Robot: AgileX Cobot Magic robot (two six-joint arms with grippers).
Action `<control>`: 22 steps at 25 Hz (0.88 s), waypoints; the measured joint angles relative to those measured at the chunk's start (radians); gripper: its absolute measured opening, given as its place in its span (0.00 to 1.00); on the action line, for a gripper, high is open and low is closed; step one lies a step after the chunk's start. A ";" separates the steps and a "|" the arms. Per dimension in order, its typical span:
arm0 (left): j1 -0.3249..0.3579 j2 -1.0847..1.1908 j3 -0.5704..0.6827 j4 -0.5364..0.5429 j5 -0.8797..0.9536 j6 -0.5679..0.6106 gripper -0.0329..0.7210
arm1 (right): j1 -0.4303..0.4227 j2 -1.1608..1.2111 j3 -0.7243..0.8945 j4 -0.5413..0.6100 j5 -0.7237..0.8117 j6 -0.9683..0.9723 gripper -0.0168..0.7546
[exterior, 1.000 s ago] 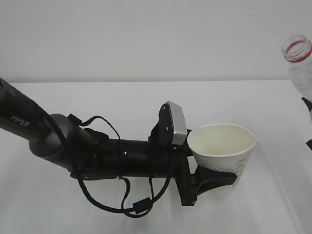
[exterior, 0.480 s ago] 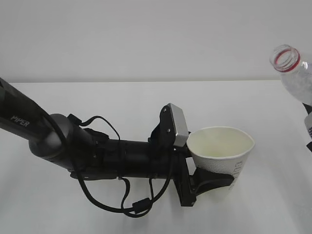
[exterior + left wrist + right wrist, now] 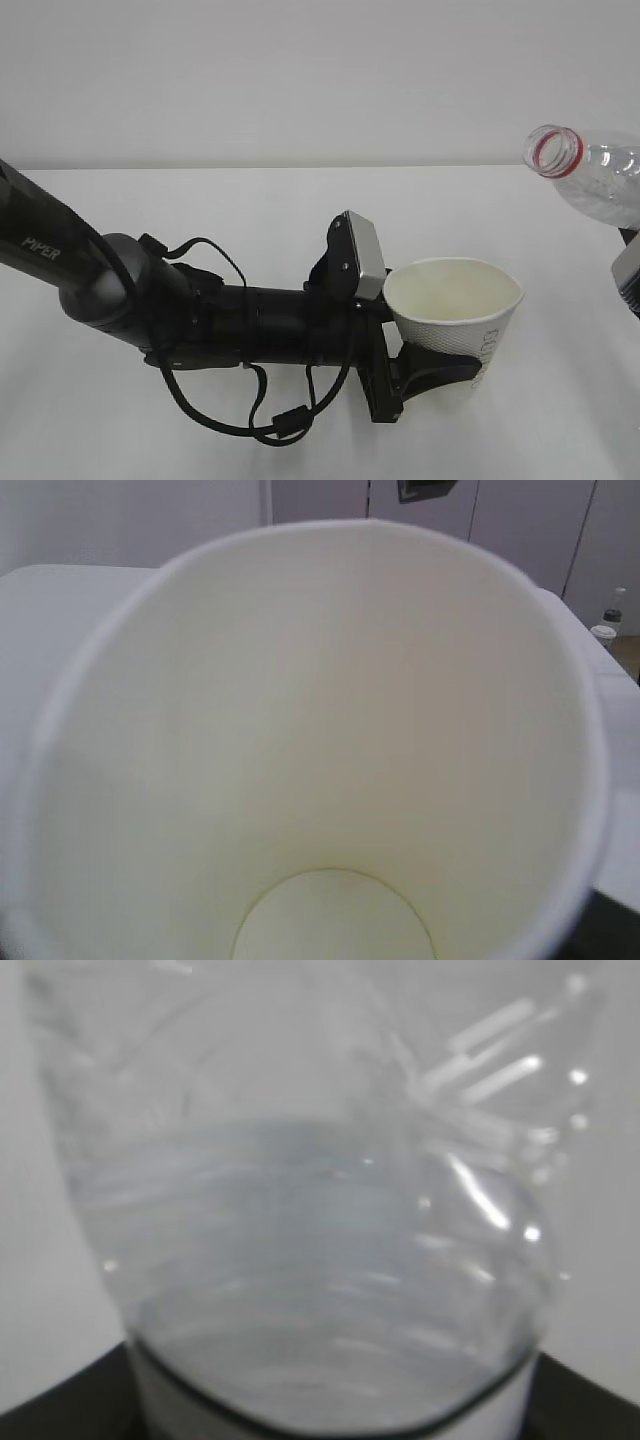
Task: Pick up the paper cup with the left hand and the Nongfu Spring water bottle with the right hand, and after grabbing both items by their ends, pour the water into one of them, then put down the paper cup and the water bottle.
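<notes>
Exterior view: a white table (image 3: 150, 430) runs back to a pale wall, and both arms work near its right edge.
Left hand: the black arm lettered "PIPER" reaches in from the left edge; its gripper (image 3: 440, 368) has its fingers clasped round the lower part of the paper cup.
Paper cup: the paper cup (image 3: 455, 310) is held upright above the table, right of the middle, mouth open upward, beside the grey camera block (image 3: 360, 255).
Cup inside: the left wrist view looks at a slant into the cup (image 3: 300, 730); cream walls and a round bottom show, and I cannot tell whether any liquid lies there.
Water bottle: the Nongfu Spring water bottle (image 3: 590, 180) is uncapped and tilted, its red-ringed mouth pointing left, above and to the right of the cup, not touching it.
Right hand: only a dark and grey part (image 3: 628, 270) shows at the right border; its jaws grasp the bottle's base end.
Right wrist view: clear ribbed plastic (image 3: 320, 1220) fills the picture, blurred.
</notes>
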 joint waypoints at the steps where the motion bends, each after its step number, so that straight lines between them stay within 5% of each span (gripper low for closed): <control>1: 0.000 0.000 0.000 0.000 -0.002 0.000 0.71 | 0.000 0.000 0.000 -0.001 0.000 -0.007 0.59; 22: 0.000 0.000 0.000 0.002 -0.014 0.008 0.71 | 0.000 0.000 0.000 0.025 -0.001 -0.192 0.59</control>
